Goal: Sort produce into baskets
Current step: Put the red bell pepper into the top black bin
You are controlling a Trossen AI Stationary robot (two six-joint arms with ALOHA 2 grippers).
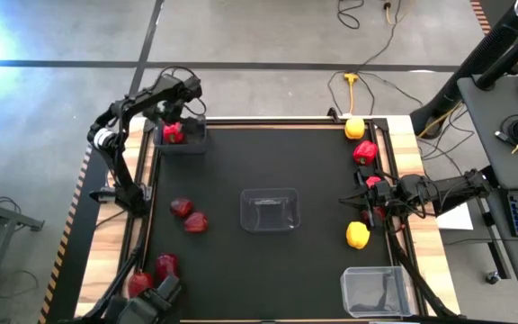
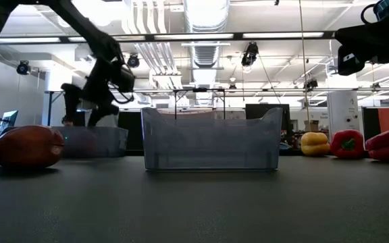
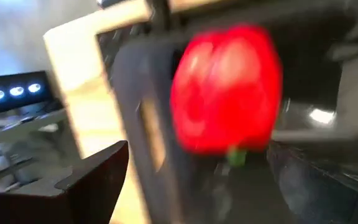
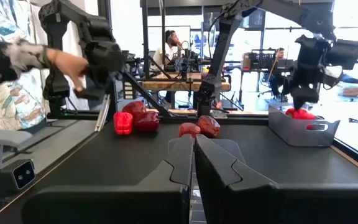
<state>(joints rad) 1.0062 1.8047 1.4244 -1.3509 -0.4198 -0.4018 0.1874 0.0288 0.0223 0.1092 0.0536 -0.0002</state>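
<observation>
My left gripper is open above the dark grey basket at the table's far left corner. A red pepper sits in that basket, beyond the spread fingers. My right gripper is shut and empty, low over the table near its right edge. A red piece lies beside it and a yellow pepper just nearer. One clear basket stands mid-table, and another at the near right.
Two dark red apples lie left of centre, and three red pieces at the near left. A yellow pepper and a red pepper lie at the far right. A person's hand shows beyond the table's near side.
</observation>
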